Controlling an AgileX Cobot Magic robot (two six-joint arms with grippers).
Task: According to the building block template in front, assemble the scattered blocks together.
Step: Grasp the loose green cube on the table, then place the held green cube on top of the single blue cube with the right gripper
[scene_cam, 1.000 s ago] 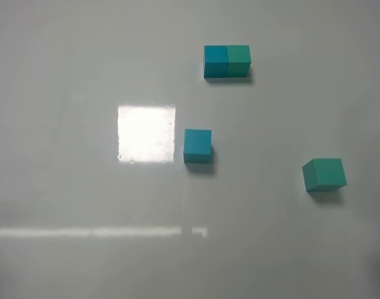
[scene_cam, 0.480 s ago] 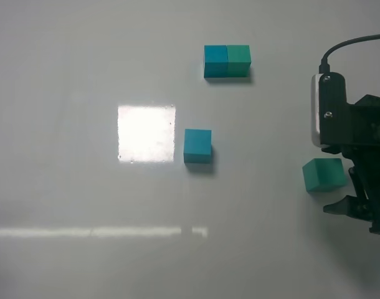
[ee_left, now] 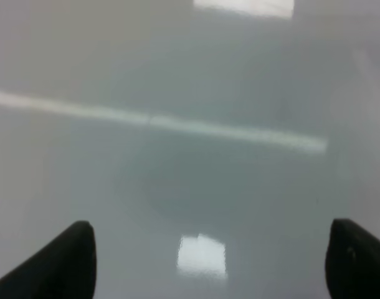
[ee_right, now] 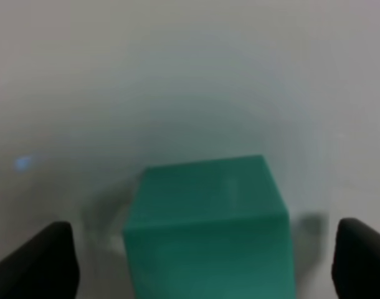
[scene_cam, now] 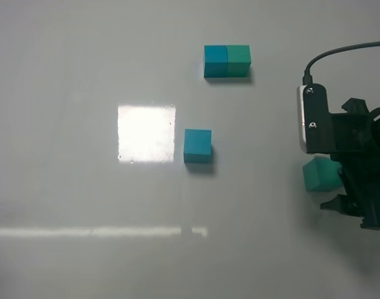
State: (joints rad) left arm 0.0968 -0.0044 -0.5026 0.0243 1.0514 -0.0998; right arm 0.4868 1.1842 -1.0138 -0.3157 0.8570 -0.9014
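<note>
- The right gripper [ee_right: 204, 265] has its jaws spread, one finger on each side of the sea-green cube [ee_right: 209, 212]; a strip of table shows at both sides, so nothing is grasped yet.
- The cube sits centred between the fingers, its side faces roughly square to them; closing looks like the step in hand.
- In the high view this cube lies far right, partly under the right arm; the blue-teal cube [scene_cam: 197, 146] is well apart near the middle; the template [scene_cam: 227, 61] lies further back, blue-teal left, green right.
- The left gripper [ee_left: 212, 265] hangs released over bare table [ee_left: 177, 75], nothing between its jaws; the right arm is clearly nearer.
</note>
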